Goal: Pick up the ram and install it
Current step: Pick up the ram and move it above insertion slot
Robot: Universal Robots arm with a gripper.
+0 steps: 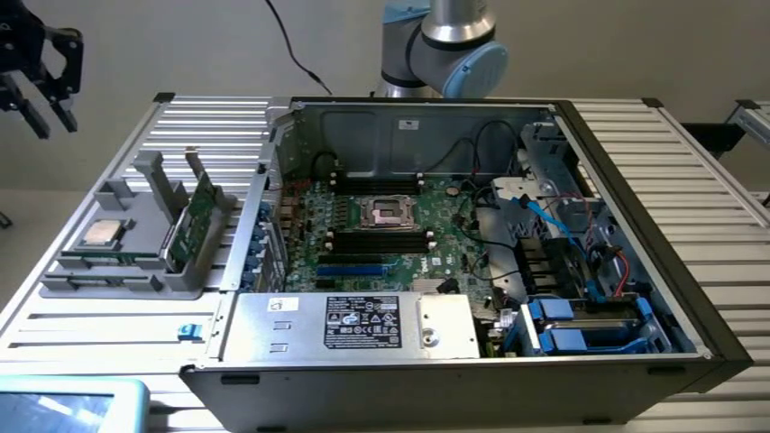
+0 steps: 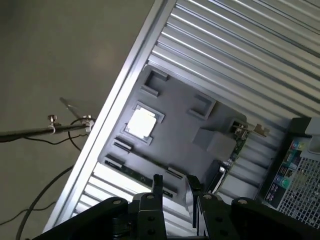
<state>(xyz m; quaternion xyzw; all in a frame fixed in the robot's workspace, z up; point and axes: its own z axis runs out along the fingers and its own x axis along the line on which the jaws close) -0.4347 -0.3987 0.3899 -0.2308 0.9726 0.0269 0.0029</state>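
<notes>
The claw (image 1: 40,110) is seen raised at the exterior view's far left, well apart from the open computer case (image 1: 481,365). In the wrist view the claw (image 2: 175,192) is shown released, its two fingers (image 2: 157,186) parted with nothing held between them.

The ram (image 1: 193,225) is kept upright on its long edge in a slot of the grey holder (image 1: 132,275), which is placed on the slatted metal surface (image 1: 673,180) just beside the case. A square silver processor (image 1: 106,233) is seated in the same holder (image 2: 175,132), near the ram (image 2: 237,148). The motherboard (image 1: 361,262) is laid inside the case.
</notes>
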